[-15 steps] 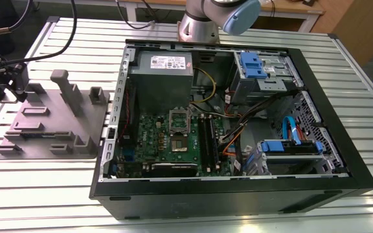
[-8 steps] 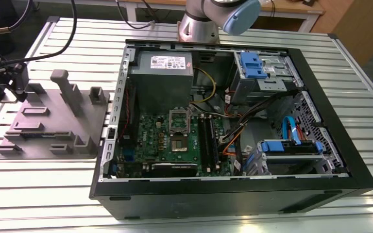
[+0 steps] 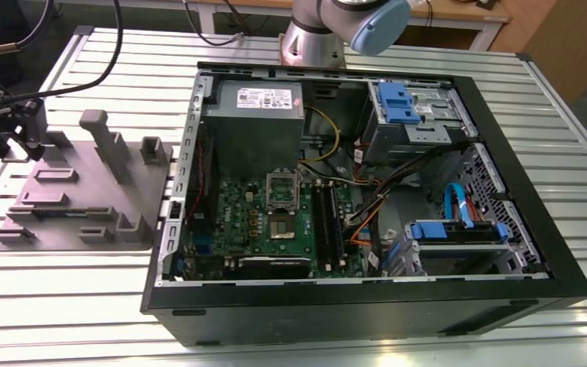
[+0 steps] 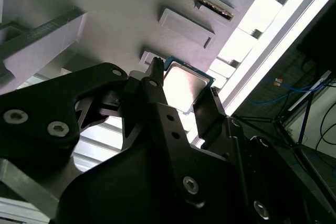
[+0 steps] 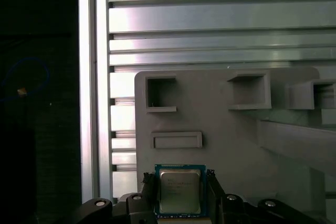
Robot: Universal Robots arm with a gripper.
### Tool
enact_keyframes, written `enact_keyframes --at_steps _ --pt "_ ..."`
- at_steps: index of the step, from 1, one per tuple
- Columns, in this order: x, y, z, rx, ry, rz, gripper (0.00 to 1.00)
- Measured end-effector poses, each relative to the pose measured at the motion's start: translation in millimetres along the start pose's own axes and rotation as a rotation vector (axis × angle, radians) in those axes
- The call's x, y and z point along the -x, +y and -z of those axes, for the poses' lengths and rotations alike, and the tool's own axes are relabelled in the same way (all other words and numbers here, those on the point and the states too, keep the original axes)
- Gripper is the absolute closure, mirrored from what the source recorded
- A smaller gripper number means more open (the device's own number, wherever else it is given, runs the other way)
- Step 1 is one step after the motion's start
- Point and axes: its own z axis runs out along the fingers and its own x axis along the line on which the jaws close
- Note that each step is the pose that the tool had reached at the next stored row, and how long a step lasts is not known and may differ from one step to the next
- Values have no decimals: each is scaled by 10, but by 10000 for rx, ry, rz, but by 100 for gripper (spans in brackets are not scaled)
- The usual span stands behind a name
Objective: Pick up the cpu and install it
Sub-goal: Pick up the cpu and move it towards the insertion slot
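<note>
While the cpu (image 5: 179, 192) hangs near one edge of the grey tray (image 5: 226, 124), your tool (image 5: 179, 179) is clenched on it. In both wrist views the two black fingers (image 5: 149, 190) press against opposite sides of the chip, and you see no gap. They take it by the sides, I judge, so that the contacts underneath and the metal lid go untouched and the chip hangs square for seating. It is lifted clear of the tray.

The cpu is a thin square: a green board rim around a dull silver lid that catches the light. The tray is matt moulded plastic, with rectangular pockets and raised blocks, shaped, it seems, to hold parts apart and in known places. It rests on a table (image 3: 69, 306) of ribbed aluminium slats.

In the exterior view the tool hangs over the tray at that view's left, well apart from the open black case (image 3: 375, 313). The case lies on its side, so the green motherboard (image 3: 242, 214) is flat and its socket (image 3: 278, 227) faces up, likely so that a chip can go straight down into it.
</note>
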Motion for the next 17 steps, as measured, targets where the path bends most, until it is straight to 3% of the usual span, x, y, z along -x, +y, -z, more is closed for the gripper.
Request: enact_keyframes --at_steps 7,17 --pt "0 1 13 -1 1 0 53" --pt "-1 4 89 -1 0 0 53"
